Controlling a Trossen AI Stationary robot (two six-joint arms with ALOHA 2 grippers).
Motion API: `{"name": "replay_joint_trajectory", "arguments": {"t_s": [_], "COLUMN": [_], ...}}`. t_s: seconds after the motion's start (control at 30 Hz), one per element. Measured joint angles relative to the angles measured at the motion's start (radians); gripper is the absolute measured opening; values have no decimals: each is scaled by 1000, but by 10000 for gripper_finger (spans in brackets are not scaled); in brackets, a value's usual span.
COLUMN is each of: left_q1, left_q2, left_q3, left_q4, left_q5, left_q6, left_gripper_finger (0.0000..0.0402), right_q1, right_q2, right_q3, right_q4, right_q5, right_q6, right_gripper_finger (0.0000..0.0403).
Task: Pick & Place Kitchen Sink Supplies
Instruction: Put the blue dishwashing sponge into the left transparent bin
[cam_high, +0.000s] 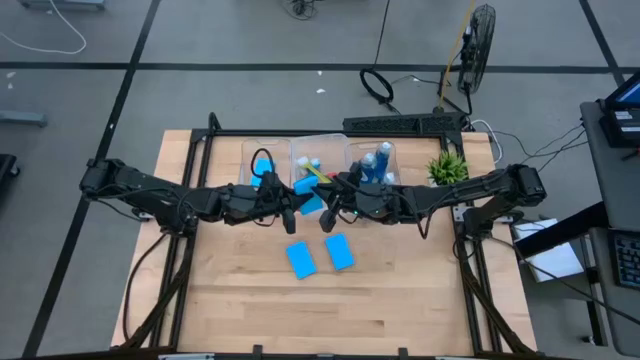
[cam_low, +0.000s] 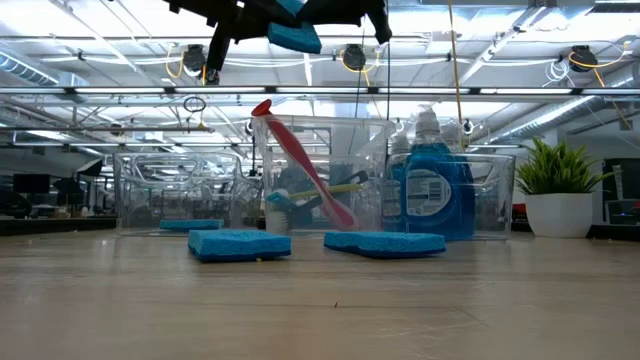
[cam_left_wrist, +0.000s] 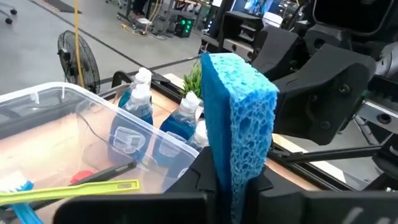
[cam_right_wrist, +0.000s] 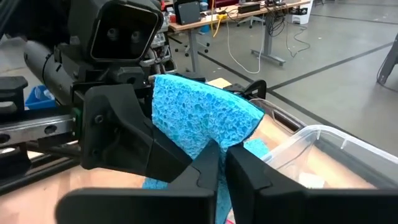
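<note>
Midair, left hand and right hand both clench one blue sponge above the table, beside the bins.

Even, bright overhead light across counter; shadows soft, faint. Low view: ceiling strip lights glare white, foreground counter surface blurred. Clear bins catch reflections. Wrist views sharp on held sponge, background slightly soft.
</note>
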Motion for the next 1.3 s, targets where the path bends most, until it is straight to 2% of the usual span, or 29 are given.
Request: {"name": "replay_joint_trajectory", "arguments": {"t_s": [0.17,0.3,0.5,0.67,0.8,0.9,1.07,1.3], "left_q1": [-1,-1,-1,5,34,74,185,442], "left_q2": [-18,-84,-257,-380,-409,-404,-370,-252], "left_q3": [0,-1,-1,-1,-2,-2,-2,-2], "left_q4": [-66,-199,-490,-748,-911,-972,-982,-981], "left_q5": [1,-38,-210,-330,-340,-309,-201,84], "left_q6": [-5,-5,-74,-221,-336,-367,-375,-325], "left_gripper_finger": [10,10,10,10,10,10,10,10], "right_q1": [0,0,6,22,43,55,72,100], "right_q2": [0,-6,-19,-41,-75,-111,-198,-315], "right_q3": [-1,-1,-1,-1,-1,0,0,0], "right_q4": [-2,-2,-14,-15,-50,-107,-251,-436], "right_q5": [-4,-3,-3,-3,-3,-3,-2,-3], "right_q6": [-47,-71,-105,-173,-236,-263,-249,-173], "right_gripper_finger": [46,91,150,169,170,164,156,157]}}
